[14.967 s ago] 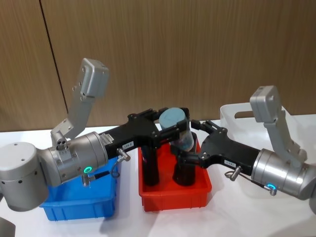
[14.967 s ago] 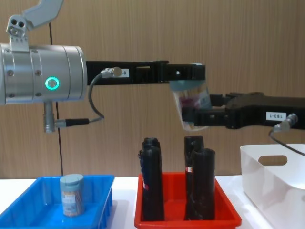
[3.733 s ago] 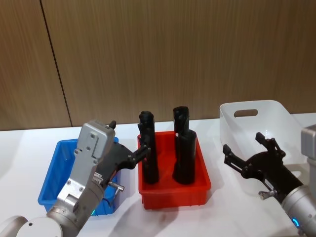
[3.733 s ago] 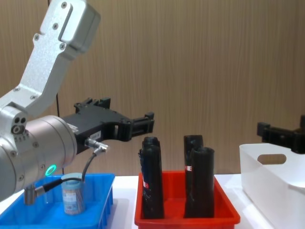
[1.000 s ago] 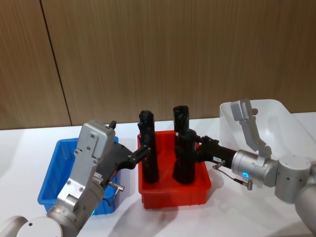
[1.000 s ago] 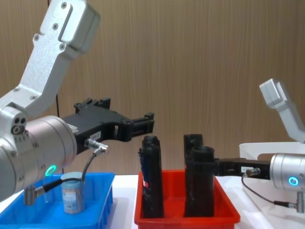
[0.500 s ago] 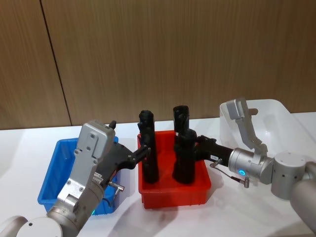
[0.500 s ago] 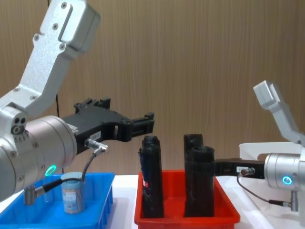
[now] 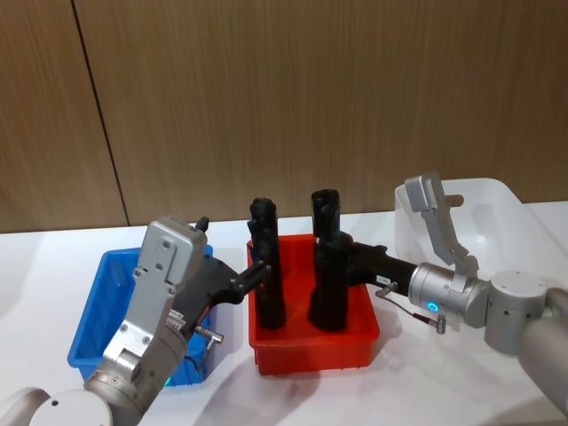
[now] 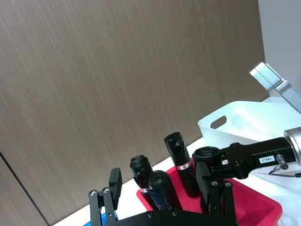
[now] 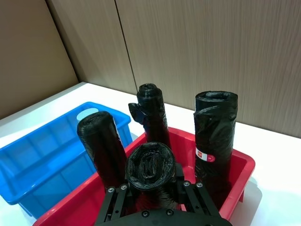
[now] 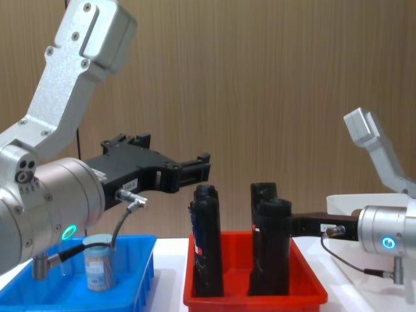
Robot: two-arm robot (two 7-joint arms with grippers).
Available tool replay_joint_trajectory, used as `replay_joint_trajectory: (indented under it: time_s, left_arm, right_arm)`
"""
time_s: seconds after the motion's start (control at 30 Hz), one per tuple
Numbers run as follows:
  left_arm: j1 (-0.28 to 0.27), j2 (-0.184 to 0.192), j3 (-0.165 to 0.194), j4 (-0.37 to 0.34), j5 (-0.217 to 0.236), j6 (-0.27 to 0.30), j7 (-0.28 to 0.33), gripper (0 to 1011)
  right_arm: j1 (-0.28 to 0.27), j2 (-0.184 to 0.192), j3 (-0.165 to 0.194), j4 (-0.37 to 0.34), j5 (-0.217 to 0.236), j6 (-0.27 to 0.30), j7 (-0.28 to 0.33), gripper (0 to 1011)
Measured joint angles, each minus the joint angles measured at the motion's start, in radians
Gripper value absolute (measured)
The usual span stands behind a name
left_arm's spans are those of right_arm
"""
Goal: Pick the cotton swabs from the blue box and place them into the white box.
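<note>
One cotton swabs jar (image 12: 99, 265) with a pale blue lid stands upright in the blue box (image 12: 39, 289), which sits at the table's left (image 9: 92, 302). My left gripper (image 12: 203, 166) hangs open and empty above the gap between the blue box and the red tray, well above the jar. My right gripper (image 9: 344, 257) reaches in from the right and is closing on the front right black cylinder (image 11: 149, 165) in the red tray (image 9: 312, 351). The white box (image 9: 497, 217) stands at the far right, behind the right arm.
Several tall black cylinders (image 12: 207, 240) stand in the red tray (image 12: 255, 303), between the blue box and the white box (image 10: 235, 117). A wooden wall closes off the back. Bare white table lies in front of the trays.
My right gripper has moved from beside the white box to the front right black cylinder, which has shifted slightly left. The left arm has held still for the last seconds.
</note>
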Motion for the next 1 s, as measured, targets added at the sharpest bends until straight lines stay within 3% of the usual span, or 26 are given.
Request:
replay_joint_trajectory:
  time_s: [0.3, 1.0]
  left_arm:
    - [0.000, 0.000, 0.000, 0.000, 0.000, 0.000, 0.000, 1000]
    - [0.000, 0.000, 0.000, 0.000, 0.000, 0.000, 0.000, 1000]
  right_arm:
    - [-0.020, 0.007, 0.006, -0.062, 0.000, 0.008, -0.002, 419]
    - [-0.197, 0.090, 0.053, -0.588, 0.013, 0.180, -0.096, 353]
